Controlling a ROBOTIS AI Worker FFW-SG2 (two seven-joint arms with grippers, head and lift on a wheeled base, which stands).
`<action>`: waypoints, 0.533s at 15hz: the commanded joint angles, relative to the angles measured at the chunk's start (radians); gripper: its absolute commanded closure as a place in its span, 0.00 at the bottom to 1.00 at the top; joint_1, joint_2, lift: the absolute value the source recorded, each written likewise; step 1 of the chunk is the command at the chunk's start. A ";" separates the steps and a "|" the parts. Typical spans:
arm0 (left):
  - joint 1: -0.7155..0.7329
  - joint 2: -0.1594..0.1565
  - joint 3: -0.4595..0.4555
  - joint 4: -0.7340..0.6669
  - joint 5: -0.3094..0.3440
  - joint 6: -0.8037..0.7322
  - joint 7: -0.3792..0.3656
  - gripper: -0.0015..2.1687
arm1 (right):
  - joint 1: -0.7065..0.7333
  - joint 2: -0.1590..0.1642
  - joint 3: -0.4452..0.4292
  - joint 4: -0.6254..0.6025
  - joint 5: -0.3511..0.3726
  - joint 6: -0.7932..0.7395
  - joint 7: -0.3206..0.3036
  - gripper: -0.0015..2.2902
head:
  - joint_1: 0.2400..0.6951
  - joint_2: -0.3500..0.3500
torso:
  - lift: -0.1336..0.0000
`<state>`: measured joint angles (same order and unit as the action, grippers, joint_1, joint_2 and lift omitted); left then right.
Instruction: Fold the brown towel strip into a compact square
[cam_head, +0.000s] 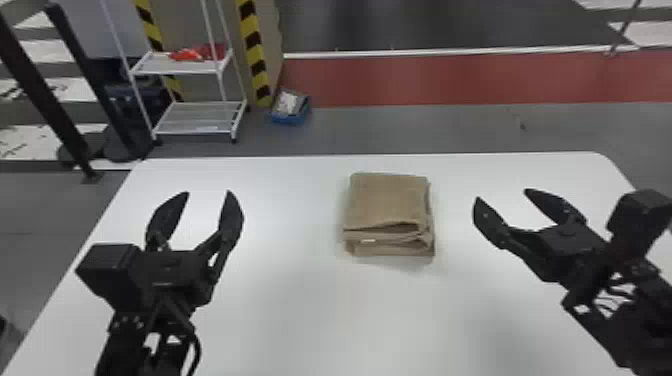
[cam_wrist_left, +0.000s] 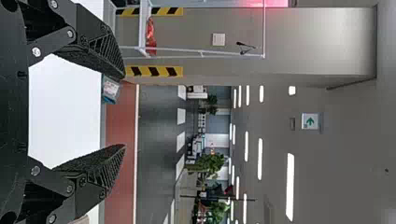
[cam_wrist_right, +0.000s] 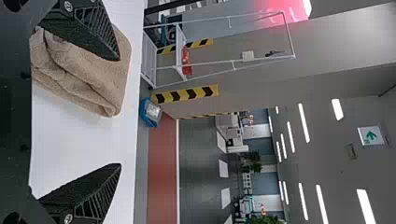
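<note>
The brown towel (cam_head: 387, 202) lies on the white table as a compact, roughly square stack, its folded layers showing along the near side. My left gripper (cam_head: 207, 197) is left of it in the head view, open and apart from it. To the towel's right, also apart from it, my right gripper (cam_head: 505, 197) stands open. In the left wrist view the left gripper (cam_wrist_left: 123, 111) has its fingers spread with nothing between them. The right wrist view has the right gripper (cam_wrist_right: 119, 112) with fingers wide apart, the towel (cam_wrist_right: 88, 70) lying beyond one finger.
The white table (cam_head: 280, 310) extends under both arms, its far edge behind the towel. On the floor beyond are a white wire shelf (cam_head: 195, 117), a blue box (cam_head: 291, 107) and black posts at the left.
</note>
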<state>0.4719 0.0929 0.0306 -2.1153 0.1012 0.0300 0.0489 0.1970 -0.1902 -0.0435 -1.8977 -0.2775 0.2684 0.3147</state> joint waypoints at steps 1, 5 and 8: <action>0.028 0.004 -0.024 -0.025 -0.001 0.000 -0.003 0.20 | 0.053 0.000 -0.009 -0.046 0.018 -0.036 -0.014 0.04 | 1.00 0.58 | 0.19; 0.086 -0.001 -0.041 -0.035 -0.009 -0.113 0.026 0.03 | 0.121 0.003 -0.018 -0.089 0.038 -0.048 -0.016 0.04 | 1.00 0.54 | 0.19; 0.123 0.001 -0.040 -0.035 -0.017 -0.166 0.054 0.03 | 0.183 0.028 -0.010 -0.116 0.047 -0.094 -0.019 0.04 | 1.00 0.55 | 0.19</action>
<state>0.5812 0.0939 -0.0102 -2.1518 0.0874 -0.1206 0.1011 0.3538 -0.1721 -0.0582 -2.0014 -0.2319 0.1881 0.2967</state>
